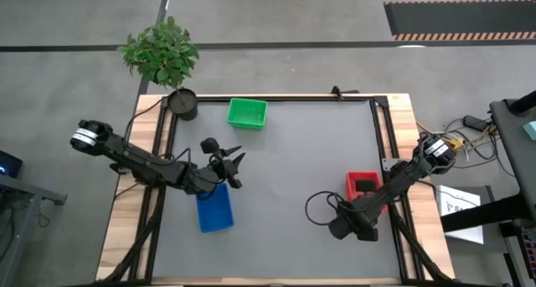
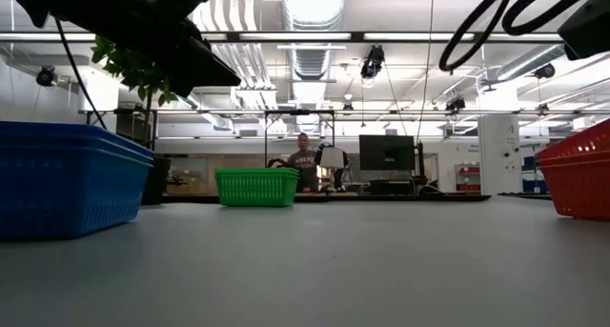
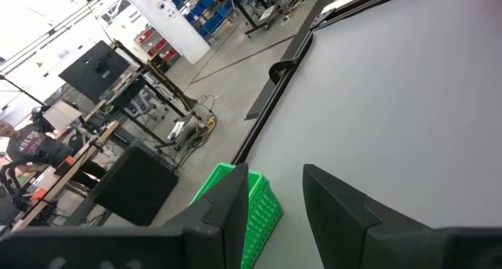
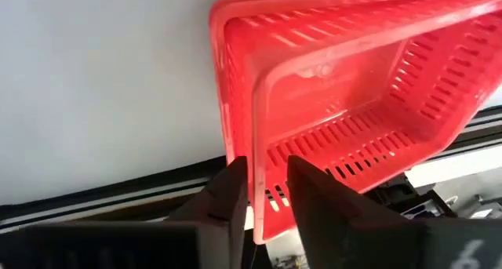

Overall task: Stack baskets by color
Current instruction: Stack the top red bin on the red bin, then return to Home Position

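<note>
Two dark, near-black jointed arms, the left arm (image 1: 146, 163) and the right arm (image 1: 394, 187), are built of slim segments. Each carries a silver-grey ring collar at its base joint. A thin black cable (image 1: 316, 205) loops beside the right one. The flat black fingers (image 3: 337, 214) are angular and matte.

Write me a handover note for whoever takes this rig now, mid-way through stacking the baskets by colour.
Left gripper: open, empty, raised between the blue pile and the green one.
Right gripper: at the rim of the top red basket; I cannot tell whether it grips.
Things: green pile at the far edge, blue pile on the left, red pile on the right.
Done: one pile per colour, no loose baskets in view.
Left: the top red basket sits tilted in the one below; seat it, then withdraw.
</note>
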Controlling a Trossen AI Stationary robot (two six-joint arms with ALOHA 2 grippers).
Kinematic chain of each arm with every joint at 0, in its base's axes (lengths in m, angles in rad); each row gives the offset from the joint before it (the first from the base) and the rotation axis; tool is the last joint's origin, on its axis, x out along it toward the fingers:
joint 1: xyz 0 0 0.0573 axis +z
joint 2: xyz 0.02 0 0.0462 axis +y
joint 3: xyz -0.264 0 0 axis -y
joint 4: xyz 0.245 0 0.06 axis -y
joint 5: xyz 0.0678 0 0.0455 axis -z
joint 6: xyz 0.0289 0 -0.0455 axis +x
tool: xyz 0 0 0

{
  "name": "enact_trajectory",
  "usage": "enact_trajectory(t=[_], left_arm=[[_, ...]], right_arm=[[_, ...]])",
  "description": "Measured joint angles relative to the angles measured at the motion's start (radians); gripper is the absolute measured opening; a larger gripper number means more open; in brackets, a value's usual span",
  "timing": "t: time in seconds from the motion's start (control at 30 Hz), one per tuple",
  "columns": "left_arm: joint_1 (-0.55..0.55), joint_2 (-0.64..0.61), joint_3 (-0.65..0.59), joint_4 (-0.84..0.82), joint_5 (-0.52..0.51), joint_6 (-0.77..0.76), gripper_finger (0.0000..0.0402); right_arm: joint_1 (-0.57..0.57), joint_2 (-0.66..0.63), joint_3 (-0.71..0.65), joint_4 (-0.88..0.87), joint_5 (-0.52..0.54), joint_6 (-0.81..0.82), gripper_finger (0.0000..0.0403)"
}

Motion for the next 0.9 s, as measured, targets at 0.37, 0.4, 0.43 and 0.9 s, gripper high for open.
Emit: enact_trajectory(t=[0.37,0.4,0.43,0.9], left_arm=[[0.0,0.0,-0.004,0.0,0.0,-0.001,0.0106],[0.0,0.0,-0.004,0.0,0.0,-0.001,0.0106],[0.0,0.0,-0.004,0.0,0.0,-0.002,0.0106],[0.0,0.0,-0.004,0.0,0.0,-0.003,0.0106]], right_arm=[[-0.022,-0.017,0.097,0.002,-0.043,0.039,0.0126],[-0.024,-0.018,0.111,0.003,-0.033,0.032,0.0125],[-0.025,-0.02,0.125,0.004,-0.016,0.03,0.0121],[-0.029,-0.116,0.093,0.041,0.05,0.041,0.0009]])
